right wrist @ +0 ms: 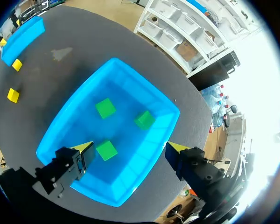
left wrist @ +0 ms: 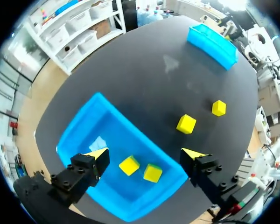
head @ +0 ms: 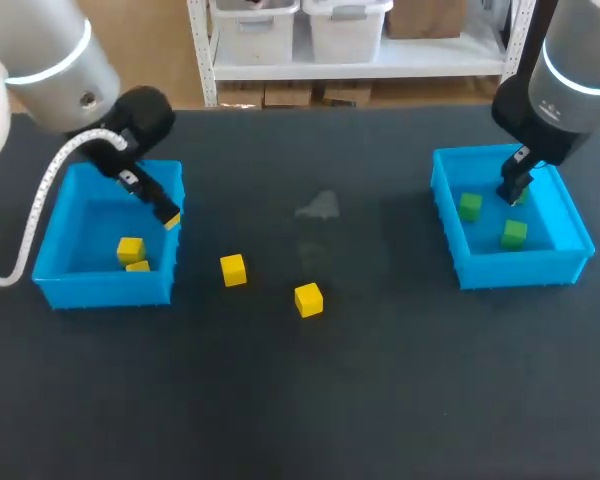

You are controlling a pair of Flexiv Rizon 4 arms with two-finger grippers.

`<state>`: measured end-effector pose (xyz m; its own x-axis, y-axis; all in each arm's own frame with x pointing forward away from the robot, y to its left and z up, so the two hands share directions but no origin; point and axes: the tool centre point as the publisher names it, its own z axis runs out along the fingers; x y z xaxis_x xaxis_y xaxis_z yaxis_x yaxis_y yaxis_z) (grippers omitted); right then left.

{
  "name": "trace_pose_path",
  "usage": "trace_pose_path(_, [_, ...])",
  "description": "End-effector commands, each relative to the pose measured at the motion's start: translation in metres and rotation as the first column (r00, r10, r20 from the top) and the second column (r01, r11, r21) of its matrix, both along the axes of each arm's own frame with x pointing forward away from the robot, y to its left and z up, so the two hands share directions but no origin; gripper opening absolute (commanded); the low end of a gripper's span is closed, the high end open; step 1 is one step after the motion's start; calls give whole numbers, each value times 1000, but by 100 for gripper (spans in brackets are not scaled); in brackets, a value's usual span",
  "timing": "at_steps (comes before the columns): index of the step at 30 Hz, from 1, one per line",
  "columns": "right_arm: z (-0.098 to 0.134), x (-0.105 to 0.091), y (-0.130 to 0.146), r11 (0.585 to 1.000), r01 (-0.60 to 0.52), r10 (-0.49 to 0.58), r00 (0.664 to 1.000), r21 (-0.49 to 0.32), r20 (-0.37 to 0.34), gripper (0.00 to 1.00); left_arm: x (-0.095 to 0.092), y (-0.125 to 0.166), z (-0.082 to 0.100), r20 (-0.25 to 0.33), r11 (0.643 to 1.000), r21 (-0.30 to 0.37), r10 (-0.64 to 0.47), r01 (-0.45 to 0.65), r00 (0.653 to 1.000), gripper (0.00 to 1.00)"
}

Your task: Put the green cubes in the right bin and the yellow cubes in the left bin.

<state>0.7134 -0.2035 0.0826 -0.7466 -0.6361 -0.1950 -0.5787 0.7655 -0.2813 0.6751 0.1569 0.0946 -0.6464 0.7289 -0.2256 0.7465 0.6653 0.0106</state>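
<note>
Two yellow cubes lie in the left blue bin. My left gripper hangs open above that bin's right side, nothing between its fingers. In the left wrist view my left gripper is above the same two cubes. Two more yellow cubes rest on the table. My right gripper stands open and empty over the right blue bin. Three green cubes lie in the right bin, below my right gripper.
A pale smudge marks the dark tabletop between the bins. The two loose yellow cubes lie just right of the left bin, toward the front.
</note>
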Motion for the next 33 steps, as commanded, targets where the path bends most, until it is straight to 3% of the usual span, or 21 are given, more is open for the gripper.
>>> trace_pose_path(1, [0, -1, 0, 1000, 0, 0, 1000, 1, 4, 100, 14, -20, 7, -25, 999, 20, -44, 44, 999, 100])
trace_pose_path(8, [0, -1, 0, 1000, 0, 0, 1000, 1, 4, 100, 22, -55, 13, -34, 982, -16, -186, 186, 982, 100])
trace_pose_path(15, [0, -1, 0, 1000, 0, 0, 1000, 1, 4, 100, 24, -91, 20, -35, 944, -48, -328, 326, 944, 100])
trace_pose_path(20, [0, -1, 0, 1000, 0, 0, 1000, 1, 4, 100, 25, -112, 23, -49, 918, -30, -395, 394, 917, 100])
trace_pose_path(33, [0, -1, 0, 1000, 0, 0, 1000, 1, 4, 100, 8, -169, 5, -85, 852, -17, -523, 524, 848, 100])
